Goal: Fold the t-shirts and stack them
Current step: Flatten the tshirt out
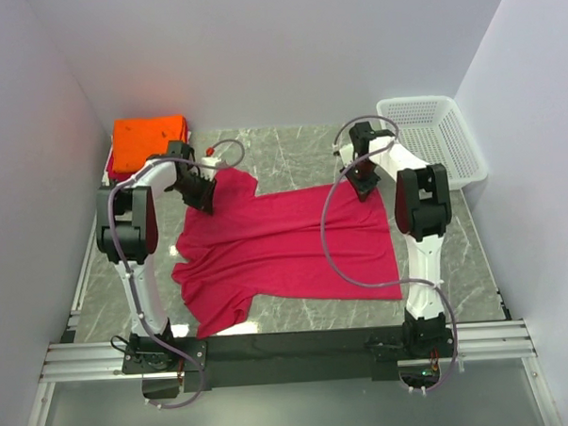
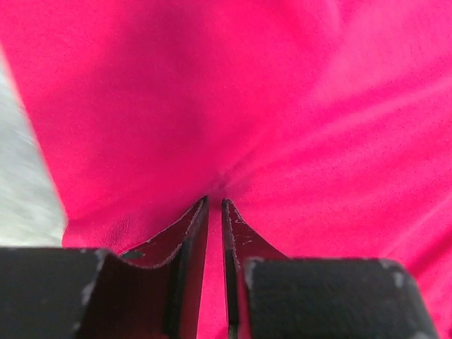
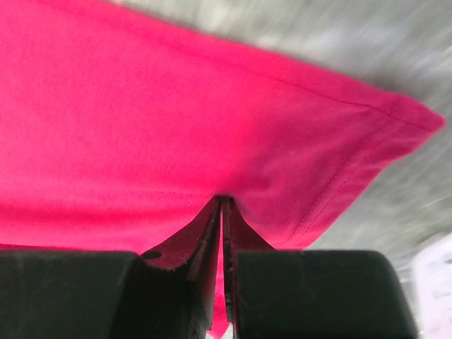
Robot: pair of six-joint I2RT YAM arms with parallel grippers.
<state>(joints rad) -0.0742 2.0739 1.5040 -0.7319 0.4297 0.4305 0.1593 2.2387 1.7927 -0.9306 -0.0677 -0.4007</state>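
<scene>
A crimson-pink t-shirt (image 1: 285, 246) lies spread flat on the marble table, one sleeve toward the near left. My left gripper (image 1: 206, 205) is down on its far-left part, by the other sleeve. In the left wrist view, the left gripper (image 2: 215, 201) has its jaws nearly together on a pinch of the pink cloth (image 2: 282, 127), which puckers at the tips. My right gripper (image 1: 363, 189) is at the shirt's far-right corner. In the right wrist view, the right gripper (image 3: 222, 199) is shut on the cloth a little in from the hem (image 3: 332, 191). Folded bright orange t-shirts (image 1: 149, 139) are stacked at the back left.
A white plastic mesh basket (image 1: 431, 136) stands at the back right, close to the right arm. Bare marble table (image 1: 291, 147) shows behind the shirt. White walls close in the left, back and right sides. A metal rail (image 1: 290, 349) runs along the near edge.
</scene>
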